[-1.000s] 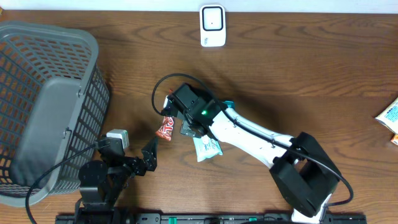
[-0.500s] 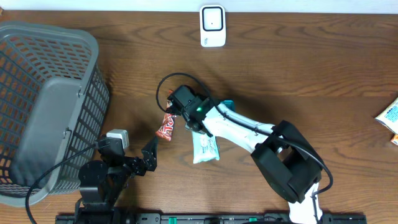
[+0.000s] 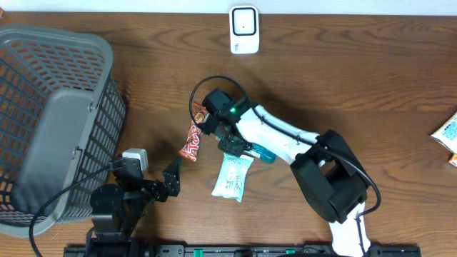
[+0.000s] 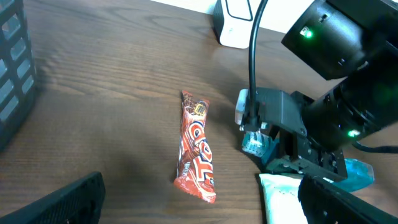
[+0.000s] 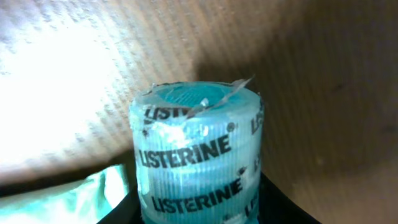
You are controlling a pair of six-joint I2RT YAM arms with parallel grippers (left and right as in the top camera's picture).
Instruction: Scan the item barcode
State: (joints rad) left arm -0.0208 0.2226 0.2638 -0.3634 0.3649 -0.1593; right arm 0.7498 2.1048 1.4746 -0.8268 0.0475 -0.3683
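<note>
The Listerine bottle lies on the table, well short of the scanner, cap between the half-open jaws of the right pincer; I cannot tell whether they grip it. A slack hold could let it slip, or hide its barcode from the scanner; the left pincer gapes, empty

The Listerine bottle runs off the right wrist view's bottom edge; overhead, a packet, perhaps snacks, is cropped
</note>
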